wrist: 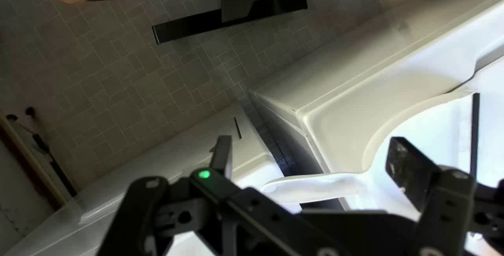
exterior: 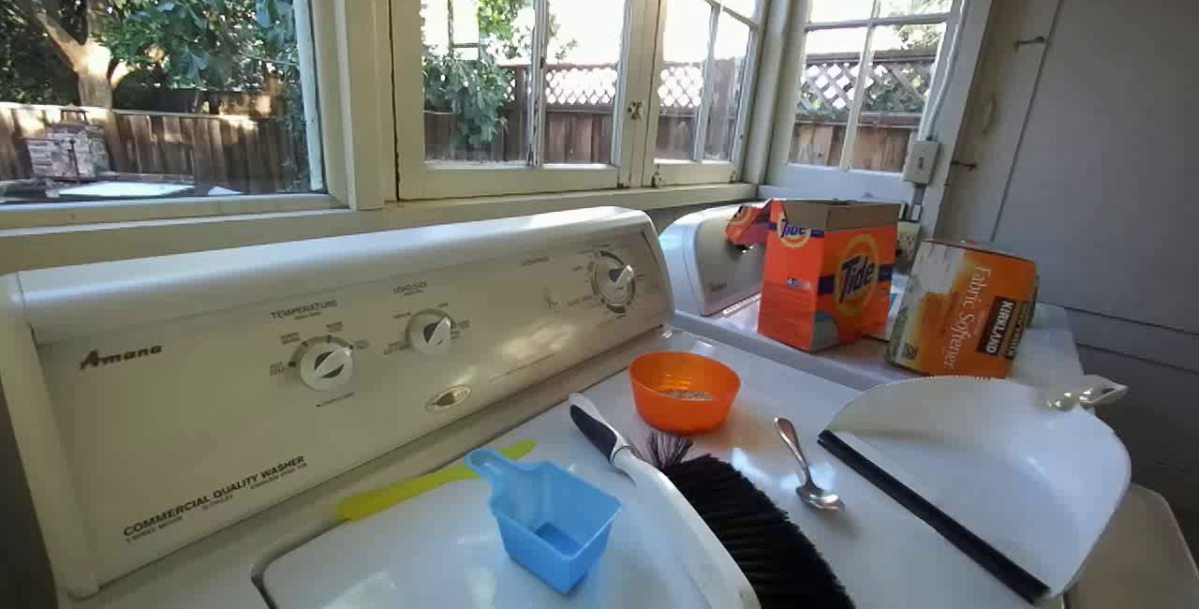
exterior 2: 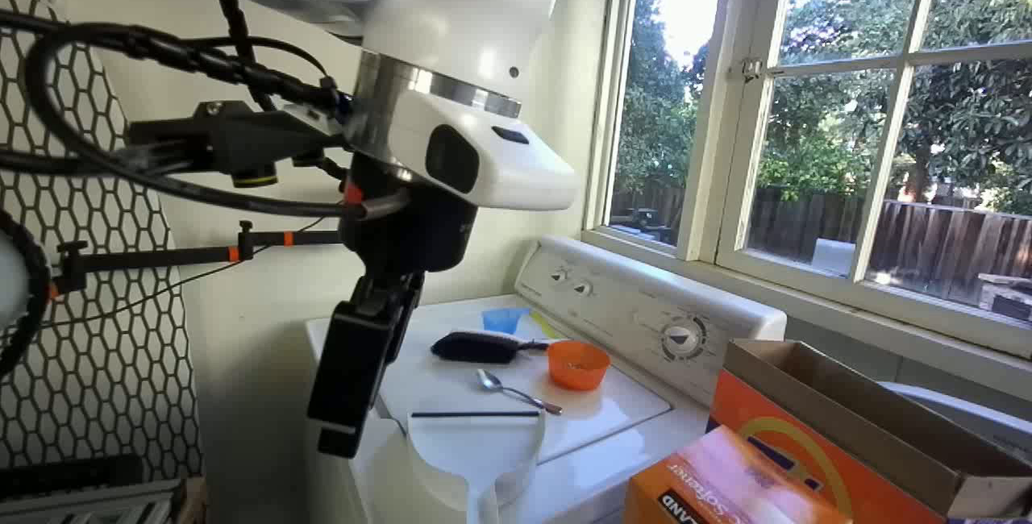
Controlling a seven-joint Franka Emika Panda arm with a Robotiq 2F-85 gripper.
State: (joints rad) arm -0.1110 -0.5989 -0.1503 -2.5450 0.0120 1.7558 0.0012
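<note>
Claw (wrist: 314, 156) hangs released, its 2 black, blocky fingers (wrist: 409, 173) spread wide; in an exterior view they slant downward. Nearest to it is a white dustpan (exterior: 1012, 459), lying on top of the washer (exterior: 393, 553) by the edge that meets the neighboring machine (exterior: 707, 262). In the wrist view its long axis runs roughly level: the pale handle (wrist: 315, 188) points left, over the dark gap between the 2 machines, and the straight black lip (exterior: 927, 513) sits at right, facing the spoon and brush. Its body is smooth, glossy and scoop-shaped, with a curved, raised wall.

Just beyond the lip lies a shiny metal spoon (exterior: 803, 466). Past that rests a brush (exterior: 749, 506) with dense, dark bristles and a white-and-dark grip slanting toward the control panel (exterior: 234, 403). Around these stand a round, translucent orange bowl (exterior: 684, 414) with grainy contents and a squared, translucent blue scoop (exterior: 553, 515) near a flat yellow-green strip (exterior: 412, 490). Farther out, on the neighboring machine, are an open-topped orange Tide box (exterior: 824, 290) of cardboard and a Fabric Softener carton (exterior: 965, 309) with its lettering turned sideways. The control panel carries 3 round dials.
</note>
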